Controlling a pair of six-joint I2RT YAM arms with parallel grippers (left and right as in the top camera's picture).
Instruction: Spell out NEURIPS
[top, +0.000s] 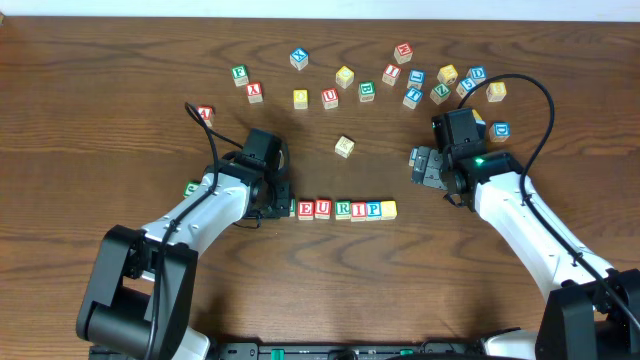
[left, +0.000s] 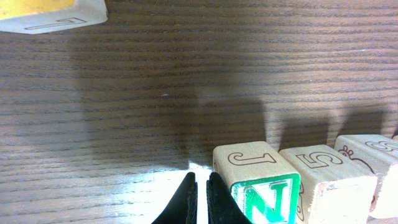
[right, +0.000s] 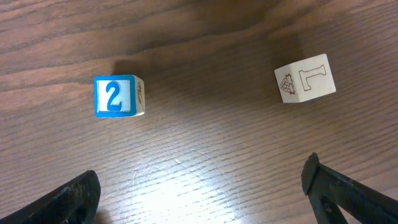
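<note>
7 small wooden cubes spell the word. The row (top: 342, 209) sits near the middle of the tabletop (top: 100, 120), reading E to yellow S from 9 to 3 o'clock in the overhead view. The N (left: 264, 194) caps its 9 o'clock end and is largely hidden from above by the left end effector (left: 200, 200).

That end effector has its fingers pressed together with nothing between them. Its tip is right at the 9 o'clock face of the N, though I cannot tell whether it actually touches. The right end effector (top: 420, 168) is spread wide and empty, at about 2 o'clock from the S, over bare wood between a blue 2 cube (right: 115, 96) and an L cube (right: 306, 78).

I judge the cubes to be light, rigid and sturdy, with smooth flat faces that would slide easily on the wood. A careless push on 1 could skew the whole row. Neighbours sit side by side, so only the 12 and 6 o'clock faces are free for a pinch from above.

Room is generous, with bare tabletop at 6 o'clock and no edge near. 1 stray cube (top: 344, 146) lies at 12 o'clock, apart from the row.
</note>
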